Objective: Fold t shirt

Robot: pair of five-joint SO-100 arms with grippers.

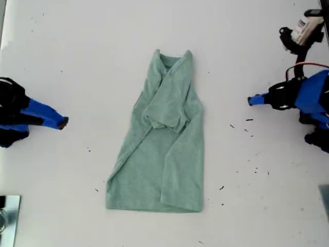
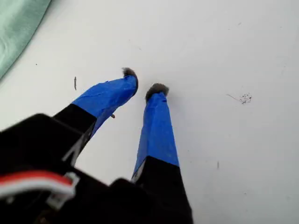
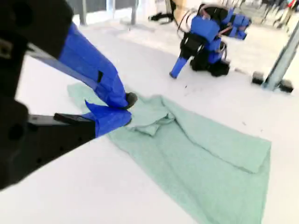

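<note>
Between both empty arms, the t shirt (image 1: 164, 144); first end effector (image 2: 143, 82) slightly parted, second end effector (image 3: 125, 108) pressed together.

My first gripper (image 2: 143, 83) is over the bare white table (image 2: 224, 56), its two blue-taped fingers (image 2: 156, 130) slightly parted at the dark tips, nothing between them. A corner of the t shirt (image 2: 18, 23) lies well beyond and to one side of the fingertips, clear of them. Small dark specks (image 2: 245, 98) mark the table nearby.

No text or label can be read anywhere.
</note>
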